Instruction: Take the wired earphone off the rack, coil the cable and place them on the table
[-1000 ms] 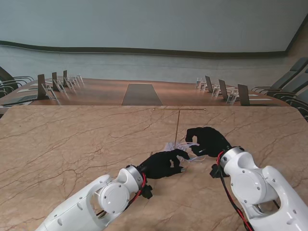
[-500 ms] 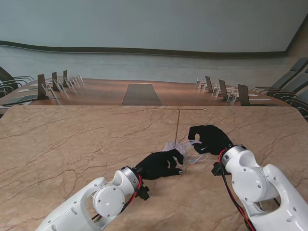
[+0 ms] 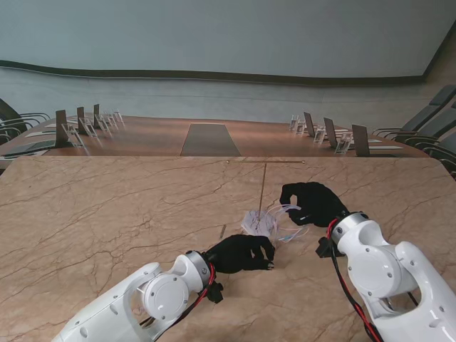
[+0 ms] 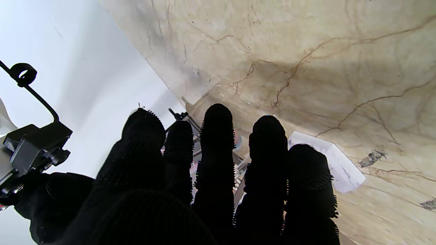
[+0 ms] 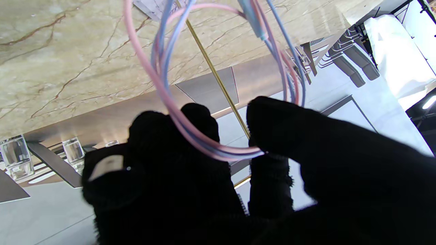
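- My right hand (image 3: 311, 204) pinches several loops of the pink-and-blue earphone cable (image 5: 170, 95) between thumb and fingers, lifted clear of the table (image 3: 107, 214).
- My left hand (image 3: 239, 253) lies nearer to me and to the left, fingers partly curled, holding nothing.
- I judge the coiling nearly done; setting down comes next.
- That calls for lowering the coil and easing the pinch so the loops stay together.
- The thin gold rack (image 3: 263, 182) stands just left of my right hand, its white base (image 3: 258, 222) close by.
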Tool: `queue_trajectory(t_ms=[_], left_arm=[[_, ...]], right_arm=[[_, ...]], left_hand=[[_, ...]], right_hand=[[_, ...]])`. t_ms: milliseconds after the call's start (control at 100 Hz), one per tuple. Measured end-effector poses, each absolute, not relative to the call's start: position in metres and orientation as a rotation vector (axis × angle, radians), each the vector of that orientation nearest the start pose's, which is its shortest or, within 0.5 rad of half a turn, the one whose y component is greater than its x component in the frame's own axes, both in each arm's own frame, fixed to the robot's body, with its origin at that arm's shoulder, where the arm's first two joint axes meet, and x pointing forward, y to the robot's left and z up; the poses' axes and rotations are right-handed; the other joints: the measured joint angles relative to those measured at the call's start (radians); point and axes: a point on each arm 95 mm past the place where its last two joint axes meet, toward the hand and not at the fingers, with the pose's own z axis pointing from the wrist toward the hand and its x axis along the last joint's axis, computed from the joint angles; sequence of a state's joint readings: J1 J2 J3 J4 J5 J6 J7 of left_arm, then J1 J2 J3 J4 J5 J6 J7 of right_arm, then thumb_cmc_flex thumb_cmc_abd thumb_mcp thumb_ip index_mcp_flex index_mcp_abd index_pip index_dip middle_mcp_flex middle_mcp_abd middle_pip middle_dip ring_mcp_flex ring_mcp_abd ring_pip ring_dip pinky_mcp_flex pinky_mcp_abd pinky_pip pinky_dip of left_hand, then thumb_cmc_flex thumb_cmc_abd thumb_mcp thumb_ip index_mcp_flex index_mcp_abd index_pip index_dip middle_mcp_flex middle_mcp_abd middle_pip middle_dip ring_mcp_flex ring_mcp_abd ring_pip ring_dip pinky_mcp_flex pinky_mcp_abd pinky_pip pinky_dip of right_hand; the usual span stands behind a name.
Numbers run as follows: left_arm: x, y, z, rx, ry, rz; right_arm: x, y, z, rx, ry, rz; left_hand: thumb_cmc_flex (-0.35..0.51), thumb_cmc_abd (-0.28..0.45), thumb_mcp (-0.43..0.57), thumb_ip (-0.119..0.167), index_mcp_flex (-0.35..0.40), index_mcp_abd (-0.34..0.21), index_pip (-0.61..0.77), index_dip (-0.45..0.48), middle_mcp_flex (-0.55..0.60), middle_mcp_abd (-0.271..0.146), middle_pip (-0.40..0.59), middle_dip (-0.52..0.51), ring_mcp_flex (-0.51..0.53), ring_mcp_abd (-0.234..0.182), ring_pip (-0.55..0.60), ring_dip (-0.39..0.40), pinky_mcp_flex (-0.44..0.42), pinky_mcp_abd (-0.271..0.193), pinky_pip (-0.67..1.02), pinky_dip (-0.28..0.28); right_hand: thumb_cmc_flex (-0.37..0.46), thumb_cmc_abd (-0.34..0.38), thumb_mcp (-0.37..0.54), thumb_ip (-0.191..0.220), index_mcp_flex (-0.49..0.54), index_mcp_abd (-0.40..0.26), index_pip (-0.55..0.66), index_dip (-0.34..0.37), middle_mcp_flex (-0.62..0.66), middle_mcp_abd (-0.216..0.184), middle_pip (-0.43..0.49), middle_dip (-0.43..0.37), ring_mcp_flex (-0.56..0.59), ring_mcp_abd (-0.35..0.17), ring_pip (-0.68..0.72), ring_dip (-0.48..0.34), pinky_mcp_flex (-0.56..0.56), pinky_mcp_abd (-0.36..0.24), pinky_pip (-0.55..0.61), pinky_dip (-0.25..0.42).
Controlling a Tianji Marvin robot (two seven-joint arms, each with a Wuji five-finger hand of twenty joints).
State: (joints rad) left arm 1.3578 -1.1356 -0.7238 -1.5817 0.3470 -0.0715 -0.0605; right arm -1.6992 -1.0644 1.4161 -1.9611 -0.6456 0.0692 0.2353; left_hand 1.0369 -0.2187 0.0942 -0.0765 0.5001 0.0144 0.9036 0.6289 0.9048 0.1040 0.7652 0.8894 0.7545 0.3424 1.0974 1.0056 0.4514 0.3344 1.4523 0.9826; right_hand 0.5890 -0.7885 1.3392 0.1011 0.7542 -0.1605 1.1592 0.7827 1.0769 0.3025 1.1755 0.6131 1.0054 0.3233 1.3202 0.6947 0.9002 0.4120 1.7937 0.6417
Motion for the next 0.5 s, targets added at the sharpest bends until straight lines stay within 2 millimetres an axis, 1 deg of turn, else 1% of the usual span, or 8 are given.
queue_trajectory(t_ms=[130, 240, 310, 330, 360, 390, 420, 500], left_arm=[[0.3574, -0.1729, -0.3381, -1.661, 1.787, -2.059], [0.3587, -0.1738, -0.3382, -1.675, 1.780, -2.060], [0.3590, -0.1741, -0.3379, -1.678, 1.779, -2.062], [0.3590, -0.1742, -0.3379, -1.677, 1.779, -2.063], [0.3589, -0.1742, -0.3378, -1.677, 1.779, -2.063], [0.3589, -0.1741, -0.3378, -1.677, 1.780, -2.064], [0.3589, -0.1737, -0.3375, -1.675, 1.781, -2.063], [0.3585, -0.1709, -0.3367, -1.650, 1.782, -2.053]], right_arm=[[0.3726, -0.0134, -0.2315, 1.492, 1.363, 1.705], [0.3708, -0.0126, -0.2320, 1.494, 1.371, 1.705], [0.3704, -0.0118, -0.2328, 1.497, 1.375, 1.704], [0.3703, -0.0114, -0.2331, 1.497, 1.375, 1.704], [0.3703, -0.0109, -0.2334, 1.498, 1.377, 1.703], [0.3704, -0.0102, -0.2339, 1.499, 1.378, 1.702], [0.3709, -0.0097, -0.2344, 1.500, 1.378, 1.700], [0.3731, -0.0094, -0.2355, 1.505, 1.375, 1.694]], left_hand=[[0.002, 0.001, -0.009, 0.000, 0.002, 0.021, -0.041, -0.024, -0.001, 0.008, -0.026, -0.022, -0.009, 0.005, -0.024, -0.016, -0.016, 0.000, 0.000, -0.010], [0.002, 0.001, -0.010, 0.000, 0.002, 0.023, -0.052, -0.033, -0.001, 0.013, -0.043, -0.035, -0.015, 0.006, -0.037, -0.018, -0.028, 0.000, -0.002, -0.013], [0.002, 0.016, -0.021, 0.000, 0.002, 0.023, -0.054, -0.033, -0.001, 0.013, -0.048, -0.045, -0.015, 0.010, -0.042, -0.027, -0.028, 0.002, -0.002, -0.014], [0.002, 0.016, -0.022, 0.000, 0.016, 0.023, -0.054, -0.039, 0.001, 0.013, -0.048, -0.046, -0.015, 0.014, -0.042, -0.027, -0.028, 0.007, -0.002, -0.014], [0.002, 0.016, -0.022, 0.000, 0.040, 0.023, -0.054, -0.029, 0.025, 0.013, -0.053, -0.046, -0.015, 0.016, -0.043, -0.028, -0.028, 0.010, -0.002, -0.014], [0.002, 0.016, -0.030, 0.000, 0.041, 0.022, -0.047, -0.021, 0.013, 0.013, -0.052, -0.046, -0.015, 0.016, -0.043, -0.029, -0.026, 0.011, -0.002, -0.014], [0.002, 0.016, -0.033, 0.000, 0.041, 0.020, -0.036, -0.012, 0.035, 0.013, -0.048, -0.046, -0.015, 0.016, -0.043, -0.031, -0.023, 0.011, -0.003, -0.014], [0.002, 0.015, -0.033, 0.000, 0.043, 0.005, -0.012, 0.001, 0.036, 0.013, -0.042, -0.047, -0.015, 0.016, -0.043, -0.032, -0.021, 0.011, -0.003, -0.015]], right_hand=[[0.000, 0.000, 0.000, 0.000, 0.000, 0.001, 0.000, 0.000, 0.000, 0.000, 0.000, 0.000, 0.000, 0.001, 0.000, 0.000, 0.000, 0.001, 0.000, 0.000], [0.000, 0.000, 0.000, 0.000, 0.000, 0.002, 0.000, 0.000, 0.000, 0.002, 0.000, 0.000, 0.000, 0.002, 0.000, 0.000, 0.000, 0.003, 0.001, 0.000], [0.000, 0.000, 0.000, 0.000, 0.000, 0.002, 0.000, 0.000, 0.000, 0.003, 0.000, 0.000, 0.000, 0.003, 0.000, 0.000, 0.000, 0.004, 0.001, 0.000], [0.000, 0.000, 0.000, 0.000, 0.000, 0.002, 0.000, 0.000, 0.000, 0.003, 0.000, 0.000, 0.000, 0.003, 0.000, 0.000, 0.000, 0.004, 0.001, -0.001], [0.000, 0.000, 0.000, 0.000, 0.000, 0.003, 0.000, 0.000, 0.000, 0.003, 0.000, 0.000, 0.000, 0.003, 0.000, 0.000, 0.000, 0.005, 0.001, -0.001], [0.000, 0.000, 0.000, 0.000, 0.000, 0.003, 0.000, 0.000, 0.000, 0.003, 0.000, 0.000, 0.000, 0.004, 0.000, 0.000, 0.000, 0.005, 0.002, -0.001], [0.000, 0.000, 0.000, 0.000, 0.000, 0.003, 0.000, 0.000, 0.000, 0.004, 0.000, 0.000, 0.000, 0.004, 0.000, 0.000, 0.000, 0.006, 0.002, -0.001], [0.000, 0.000, 0.000, 0.000, 0.000, 0.003, 0.000, 0.000, 0.000, 0.004, 0.000, 0.000, 0.000, 0.004, 0.000, 0.000, 0.000, 0.006, 0.002, -0.001]])
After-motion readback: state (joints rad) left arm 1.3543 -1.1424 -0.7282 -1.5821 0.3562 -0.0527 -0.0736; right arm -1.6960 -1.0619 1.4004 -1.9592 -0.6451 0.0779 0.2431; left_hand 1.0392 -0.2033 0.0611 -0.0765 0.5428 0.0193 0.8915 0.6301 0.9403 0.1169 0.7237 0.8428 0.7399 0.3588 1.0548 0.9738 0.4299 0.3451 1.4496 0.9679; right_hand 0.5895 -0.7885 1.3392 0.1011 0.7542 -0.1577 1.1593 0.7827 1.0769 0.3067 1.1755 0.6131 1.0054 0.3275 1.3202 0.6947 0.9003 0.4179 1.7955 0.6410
